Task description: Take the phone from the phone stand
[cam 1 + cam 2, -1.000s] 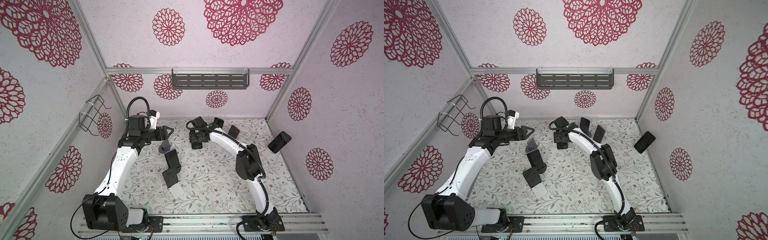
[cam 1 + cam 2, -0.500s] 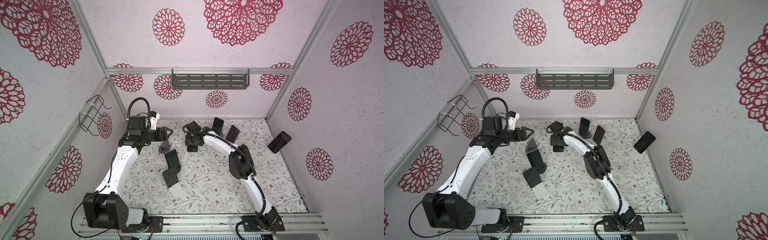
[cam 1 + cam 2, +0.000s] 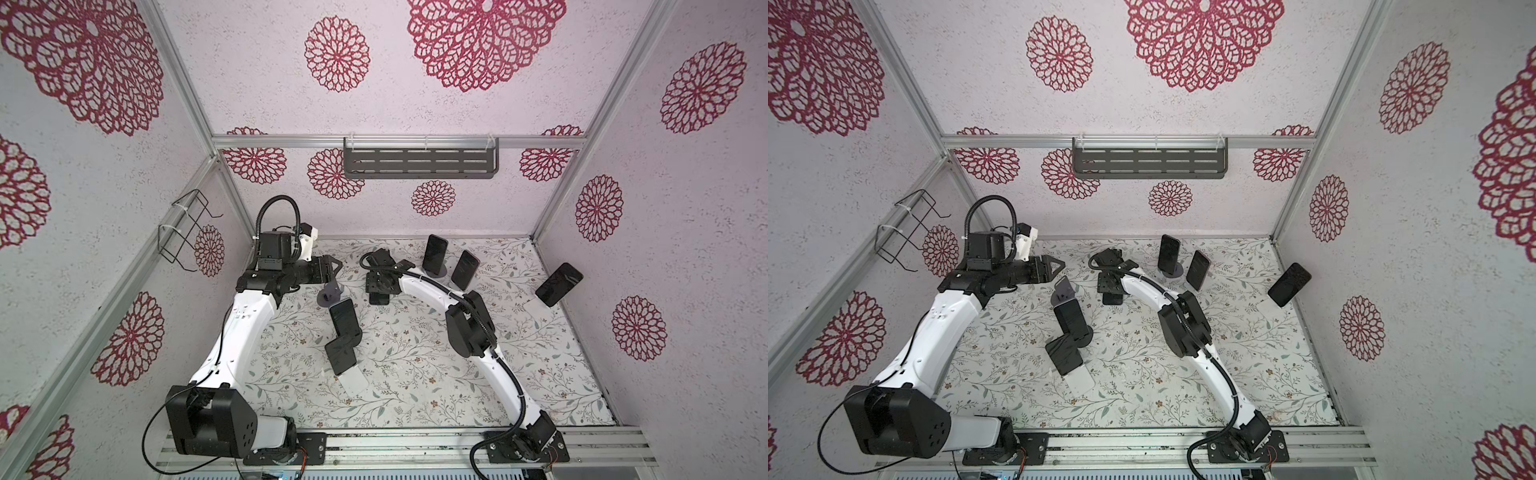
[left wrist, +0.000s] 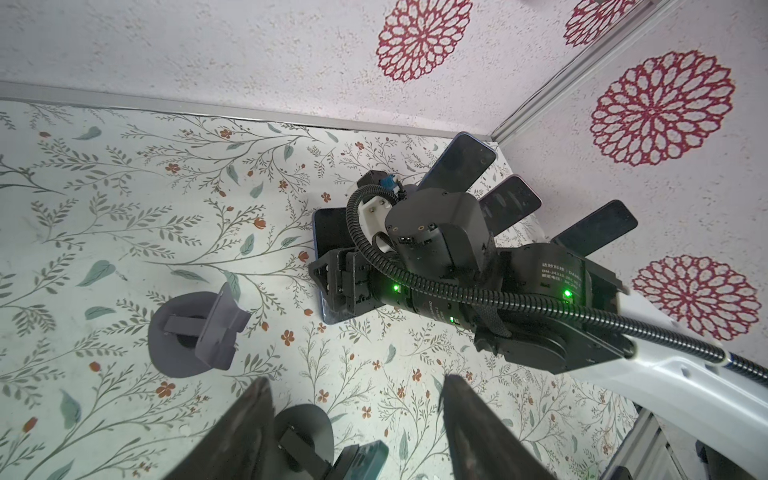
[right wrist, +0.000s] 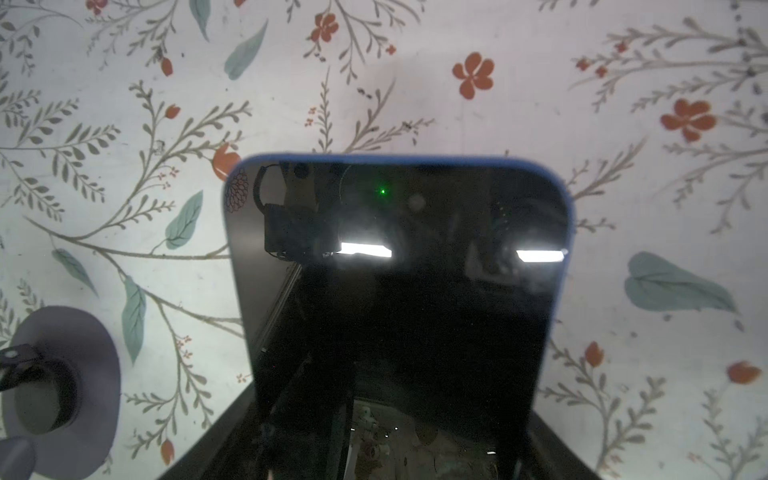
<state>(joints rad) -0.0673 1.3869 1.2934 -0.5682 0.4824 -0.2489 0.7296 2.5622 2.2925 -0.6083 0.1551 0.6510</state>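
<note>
Floral mat [image 3: 415,374]: right end effector [image 3: 377,287] clamps phone [image 5: 399,291], blue-rimmed in wrist views; left end effector [image 4: 357,390] gapes.

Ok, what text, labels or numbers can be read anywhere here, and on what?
"DM-J4310": white print on the black motor housing of the right arm, in the left wrist view.
Lines above and below it: Chinese characters and letters, too small to read surely.
Print on the next joint: blurred, partly behind the cable.
Phone between the right fingers: dark screen, no text.
</note>
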